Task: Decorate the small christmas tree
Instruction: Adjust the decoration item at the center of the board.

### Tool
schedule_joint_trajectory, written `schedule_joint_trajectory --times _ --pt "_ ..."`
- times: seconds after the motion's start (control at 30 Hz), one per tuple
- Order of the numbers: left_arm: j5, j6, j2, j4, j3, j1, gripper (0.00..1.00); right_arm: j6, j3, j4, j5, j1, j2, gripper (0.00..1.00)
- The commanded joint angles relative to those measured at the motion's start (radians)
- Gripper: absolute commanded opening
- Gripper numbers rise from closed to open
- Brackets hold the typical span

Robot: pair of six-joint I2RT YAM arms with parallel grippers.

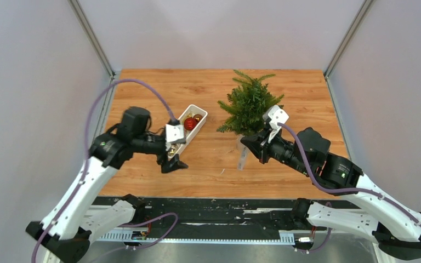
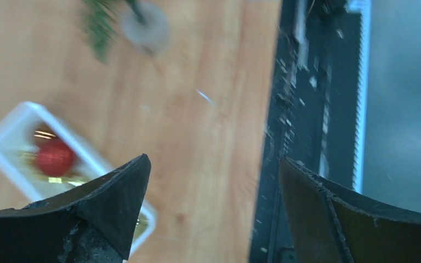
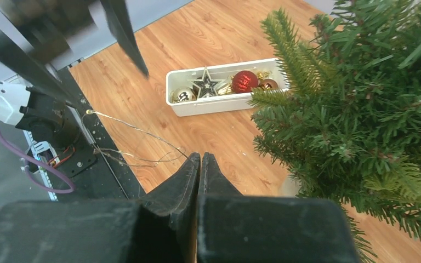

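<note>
You seem to be at pick-up: left gripper (image 2: 212, 161) spread wide, empty, by the white plastic tray (image 3: 219, 105). Your right gripper (image 3: 200, 156) is closed tight beside the small green christmas tree (image 1: 249, 107) on the bench. Next, reach for the light string hanging from your right gripper.

I see a wooden table (image 1: 197, 87) boxed in by plain grey walls (image 1: 33, 82) left, right and far; soft even light.
</note>
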Motion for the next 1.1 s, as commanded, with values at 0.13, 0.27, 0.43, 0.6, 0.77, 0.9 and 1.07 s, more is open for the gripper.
schedule_joint_trajectory --times 0.13,0.27,0.43,0.6,0.77,0.9,1.07 --pt "-0.064 0.123 0.06 0.126 -0.358 -0.169 1.0 0.005 0.064 0.013 0.08 -0.002 -0.048 0.0" --pt "-0.067 0.104 0.098 0.277 -0.481 -0.245 1.0 -0.005 0.108 0.004 0.125 -0.002 -0.051 0.0" --pt "-0.105 0.073 0.101 0.568 -0.647 -0.302 1.0 -0.025 0.166 -0.001 0.138 -0.002 -0.051 0.0" --pt "-0.163 0.055 0.219 0.668 -0.657 -0.364 1.0 -0.037 0.183 -0.003 0.144 -0.003 -0.053 0.0" --pt "-0.178 0.077 0.288 0.687 -0.644 -0.449 1.0 -0.048 0.195 -0.005 0.147 -0.003 -0.052 0.0" --pt "-0.311 0.034 0.367 0.776 -0.629 -0.462 0.96 -0.057 0.197 -0.007 0.146 -0.002 -0.054 0.0" --pt "-0.282 0.003 0.432 0.831 -0.596 -0.469 0.93 -0.059 0.194 -0.008 0.148 -0.003 -0.055 0.0"
